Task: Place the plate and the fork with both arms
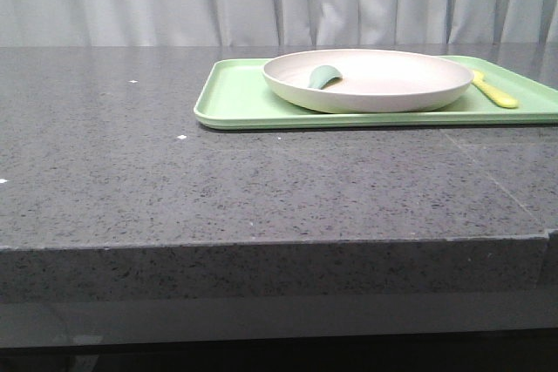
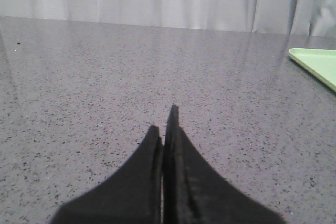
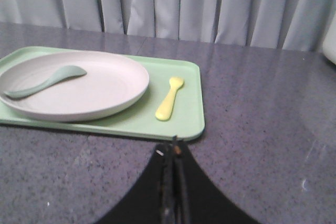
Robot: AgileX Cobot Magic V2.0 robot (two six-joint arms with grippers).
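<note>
My left gripper (image 2: 167, 124) hangs low over bare table (image 1: 261, 189), fingers pressed together with nothing between them. My right gripper (image 3: 173, 153) is likewise closed and empty, well back from the near edge of the tray (image 3: 191, 103).

The plate (image 1: 370, 80) sits on the green tray, and the yellow fork (image 3: 169, 99) lies flat on the tray just beside the plate's rim, apart from it. A grey-green spoon (image 3: 47, 81) rests inside the plate. This arrangement fits two readings: plate and fork set down on the tray and both arms drawn back, or both waiting there to be lifted to another spot. I cannot settle which, so I advise no particular move.

Should either be handled, I judge the fork calls for a wide opening and a level descent, since it lies thin and flat. The plate is shallow, pale pinkish-white, with a smooth rounded rim; a grip there could slip, and the loose spoon would slide if the plate tilts.
</note>
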